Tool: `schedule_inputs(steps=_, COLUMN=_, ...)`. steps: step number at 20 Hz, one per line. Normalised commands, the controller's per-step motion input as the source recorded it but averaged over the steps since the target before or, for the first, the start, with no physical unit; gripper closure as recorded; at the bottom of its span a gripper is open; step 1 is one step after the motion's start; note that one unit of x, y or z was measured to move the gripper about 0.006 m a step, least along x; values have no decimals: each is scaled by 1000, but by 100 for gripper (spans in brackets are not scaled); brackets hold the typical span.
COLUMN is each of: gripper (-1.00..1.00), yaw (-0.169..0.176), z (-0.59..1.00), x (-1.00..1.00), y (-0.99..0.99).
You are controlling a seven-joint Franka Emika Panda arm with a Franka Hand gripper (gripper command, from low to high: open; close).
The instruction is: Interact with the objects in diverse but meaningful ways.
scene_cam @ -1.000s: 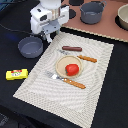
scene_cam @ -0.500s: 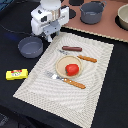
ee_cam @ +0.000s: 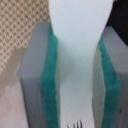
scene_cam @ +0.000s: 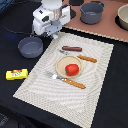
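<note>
My gripper [scene_cam: 53,34] hovers over the mat's far corner at the exterior view's left. In the wrist view it [ee_cam: 78,95] is shut on a flat white utensil [ee_cam: 80,55], which stands between the green pads [ee_cam: 50,85]. A red tomato [scene_cam: 72,69] lies on a tan plate [scene_cam: 61,66] in the middle of the mat. A brown sausage [scene_cam: 71,48] lies just beyond the plate. A small grey saucepan [scene_cam: 31,47] sits on the dark table next to the gripper. A yellow box [scene_cam: 16,74] lies at the left. A grey pot [scene_cam: 91,12] stands at the back.
A striped placemat [scene_cam: 95,95] covers the middle of the table. An orange-handled knife [scene_cam: 86,58] and an orange-handled fork [scene_cam: 67,80] lie beside the plate. A tan bowl [scene_cam: 123,17] stands at the back right on a brown surface.
</note>
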Motion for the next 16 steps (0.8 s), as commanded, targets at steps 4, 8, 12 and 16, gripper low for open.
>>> schedule_inputs(steps=4, gripper=100, yaw=-12, z=1000, x=-11, y=62)
schedule_inputs(steps=8, gripper=100, yaw=-8, z=1000, x=43, y=92)
schedule_inputs(steps=12, gripper=100, yaw=-24, z=894, x=481, y=-41)
schedule_inputs(steps=16, gripper=100, yaw=-55, z=378, x=752, y=-300)
